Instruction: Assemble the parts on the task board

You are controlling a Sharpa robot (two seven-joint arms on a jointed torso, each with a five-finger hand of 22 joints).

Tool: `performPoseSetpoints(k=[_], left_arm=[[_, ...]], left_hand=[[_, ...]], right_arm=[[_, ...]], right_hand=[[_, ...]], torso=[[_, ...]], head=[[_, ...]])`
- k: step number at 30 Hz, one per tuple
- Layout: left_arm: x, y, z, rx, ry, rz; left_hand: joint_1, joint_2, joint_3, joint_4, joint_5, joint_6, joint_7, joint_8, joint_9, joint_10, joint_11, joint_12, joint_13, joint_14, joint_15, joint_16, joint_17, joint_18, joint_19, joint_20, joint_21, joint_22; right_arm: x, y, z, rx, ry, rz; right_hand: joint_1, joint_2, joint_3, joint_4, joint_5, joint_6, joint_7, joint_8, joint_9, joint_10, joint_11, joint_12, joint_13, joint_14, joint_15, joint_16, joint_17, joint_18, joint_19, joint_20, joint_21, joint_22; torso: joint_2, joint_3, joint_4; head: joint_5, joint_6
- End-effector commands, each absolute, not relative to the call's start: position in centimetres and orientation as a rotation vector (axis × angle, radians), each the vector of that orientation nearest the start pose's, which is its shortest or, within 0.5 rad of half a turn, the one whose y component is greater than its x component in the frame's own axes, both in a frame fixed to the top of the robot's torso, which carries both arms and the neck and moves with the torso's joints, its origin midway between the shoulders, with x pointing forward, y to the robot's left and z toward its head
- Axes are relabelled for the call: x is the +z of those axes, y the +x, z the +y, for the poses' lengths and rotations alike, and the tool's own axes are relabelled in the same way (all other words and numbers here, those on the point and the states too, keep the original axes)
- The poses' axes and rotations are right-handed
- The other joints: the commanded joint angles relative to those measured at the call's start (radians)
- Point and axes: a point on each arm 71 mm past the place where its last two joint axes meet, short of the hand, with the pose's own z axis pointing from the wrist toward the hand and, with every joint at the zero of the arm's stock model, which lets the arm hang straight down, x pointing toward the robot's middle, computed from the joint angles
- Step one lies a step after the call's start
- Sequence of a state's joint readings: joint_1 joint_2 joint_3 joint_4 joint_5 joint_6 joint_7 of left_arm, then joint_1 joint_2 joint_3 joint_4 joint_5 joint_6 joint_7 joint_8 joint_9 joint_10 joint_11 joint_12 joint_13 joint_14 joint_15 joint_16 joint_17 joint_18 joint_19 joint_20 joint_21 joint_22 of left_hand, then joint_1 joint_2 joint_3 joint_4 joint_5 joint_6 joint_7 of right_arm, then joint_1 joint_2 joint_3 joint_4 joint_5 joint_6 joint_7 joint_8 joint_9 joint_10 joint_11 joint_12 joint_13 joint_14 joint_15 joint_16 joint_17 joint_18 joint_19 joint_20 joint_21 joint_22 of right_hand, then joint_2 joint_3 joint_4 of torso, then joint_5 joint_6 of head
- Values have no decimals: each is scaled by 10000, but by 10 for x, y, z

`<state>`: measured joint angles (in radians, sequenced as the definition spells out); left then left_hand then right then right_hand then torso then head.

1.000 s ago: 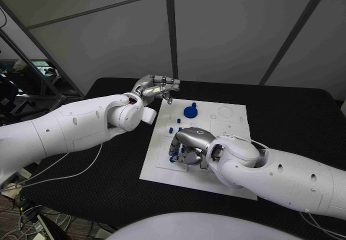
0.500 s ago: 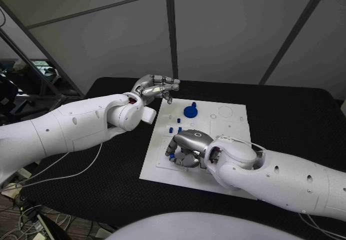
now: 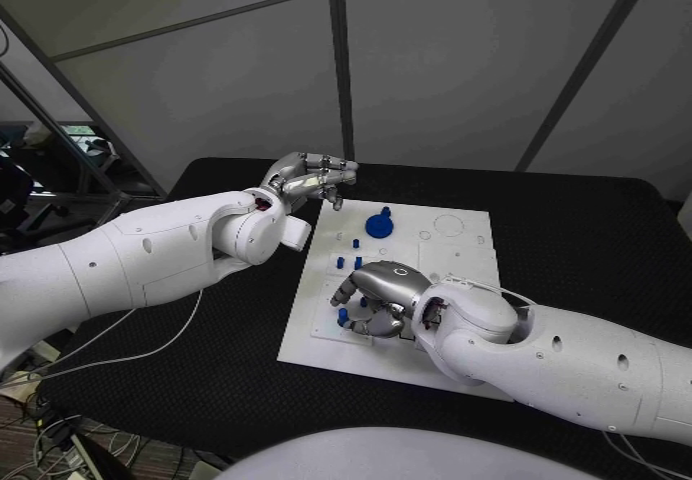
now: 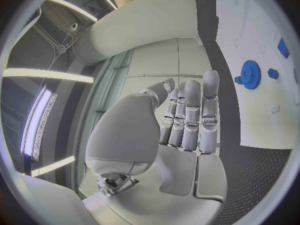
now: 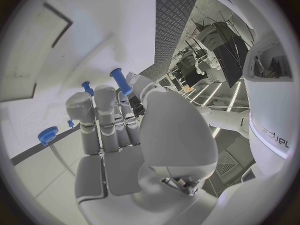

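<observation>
The right hand [image 3: 378, 300] hangs low over the near left part of the white board [image 3: 447, 262] on the black table [image 3: 606, 240], fingers curled down among small blue pegs [image 3: 342, 318]; the wrist view shows a blue peg [image 5: 121, 81] at its fingertips, though whether it is gripped cannot be told. The left hand [image 3: 310, 178] hovers above the table just off the board's far left corner, fingers close together and holding nothing, with the blue gear [image 3: 381, 223] lying near it on the board.
</observation>
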<state>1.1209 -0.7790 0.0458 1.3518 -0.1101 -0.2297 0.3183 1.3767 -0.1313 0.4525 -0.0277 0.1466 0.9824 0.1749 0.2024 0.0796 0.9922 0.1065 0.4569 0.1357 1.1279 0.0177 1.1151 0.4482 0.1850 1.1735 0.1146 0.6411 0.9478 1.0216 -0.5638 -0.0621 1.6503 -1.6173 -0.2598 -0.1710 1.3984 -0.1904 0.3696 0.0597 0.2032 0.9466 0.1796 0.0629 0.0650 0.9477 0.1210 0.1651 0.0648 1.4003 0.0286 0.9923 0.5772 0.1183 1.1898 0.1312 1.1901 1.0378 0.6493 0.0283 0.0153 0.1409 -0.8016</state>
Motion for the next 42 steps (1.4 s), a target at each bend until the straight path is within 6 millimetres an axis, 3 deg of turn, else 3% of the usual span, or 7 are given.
performPoseSetpoints(k=[1,8,16,22,29,33,42], left_arm=[[-201,515,225,-14889,-11043,14661],[-201,515,227,-14845,-11052,14629],[-202,515,232,-14723,-11091,14592],[-202,512,236,-14644,-11120,14578],[-206,504,239,-14642,-11241,14567],[-212,499,241,-14588,-11409,14597],[-216,495,240,-14620,-11508,14654]], left_hand=[[-30,86,-46,-14,4,-67,11,23,-8,-66,-23,30,-12,52,49,-60,-17,-48,-29,31,-64,-12],[-32,84,-49,-12,4,-71,11,24,-9,-71,-23,32,-12,53,51,-61,-19,-46,-31,33,-71,-17],[-36,81,-55,-10,3,-76,11,25,-10,-77,-22,36,-12,54,53,-62,-23,-46,-31,35,-74,-20],[-39,83,-59,-8,3,-74,8,30,-9,-76,-23,43,-11,56,54,-62,-26,-50,-23,38,-61,-11],[-32,83,-60,-13,4,-71,3,35,-7,-75,-27,49,-10,57,52,-63,-29,-49,-24,39,-65,-14],[-30,82,-60,-14,4,-71,2,37,-7,-74,-28,51,-10,57,52,-63,-30,-49,-24,39,-66,-15],[-16,77,-62,-26,5,-67,-4,45,-5,-71,-33,64,-8,60,48,-65,-36,-47,-22,41,-69,-17]], right_arm=[[-233,387,-32,10332,-3510,16433],[-225,385,-51,10883,-2758,15766],[-206,396,-110,10337,-890,16193],[-202,404,-171,9116,1490,17256],[-200,398,-219,7239,2022,17741],[-203,393,-228,6196,2121,18158],[-214,380,-227,4695,1842,18929]], right_hand=[[-27,32,-425,28,68,-202,12,6,11,-220,-2,125,20,-211,-9,-565,-724,211,-376,21,-514,-603],[346,223,-2730,761,-139,-571,-110,30,38,-585,-99,841,34,-157,-70,-1256,-1391,300,-523,-30,-1261,-1368],[472,702,-2827,1121,104,574,-122,477,215,1304,-299,1913,249,50,-219,-1238,-1288,257,-230,-134,-1125,-1172],[96,526,-3056,1537,649,1215,-689,801,303,3938,-1002,3849,1531,1066,-768,1787,2972,-397,1798,-632,1323,1889],[-157,546,-3574,2036,848,1334,-826,1317,626,4062,-1094,9156,8152,1161,-855,3982,6217,-765,2663,-755,2664,3646],[-760,466,-4073,2276,1628,1247,-847,1491,751,4163,-1080,9823,9156,1170,-831,4209,6604,-803,2749,-733,2804,3841],[-1649,449,-5078,2314,1679,1138,-901,1828,969,4269,-1108,10286,10002,1186,-846,4398,6963,-841,2837,-736,2932,4031]], torso=[[1,5,-12],[-13,-6,-39],[-79,-9,-108],[-119,-27,-269],[-141,-92,-453],[-161,-75,-514],[-206,-104,-517]], head=[[-21,42],[-230,241],[-628,409],[-1181,559],[-1934,618],[-2088,609],[-2124,501]])
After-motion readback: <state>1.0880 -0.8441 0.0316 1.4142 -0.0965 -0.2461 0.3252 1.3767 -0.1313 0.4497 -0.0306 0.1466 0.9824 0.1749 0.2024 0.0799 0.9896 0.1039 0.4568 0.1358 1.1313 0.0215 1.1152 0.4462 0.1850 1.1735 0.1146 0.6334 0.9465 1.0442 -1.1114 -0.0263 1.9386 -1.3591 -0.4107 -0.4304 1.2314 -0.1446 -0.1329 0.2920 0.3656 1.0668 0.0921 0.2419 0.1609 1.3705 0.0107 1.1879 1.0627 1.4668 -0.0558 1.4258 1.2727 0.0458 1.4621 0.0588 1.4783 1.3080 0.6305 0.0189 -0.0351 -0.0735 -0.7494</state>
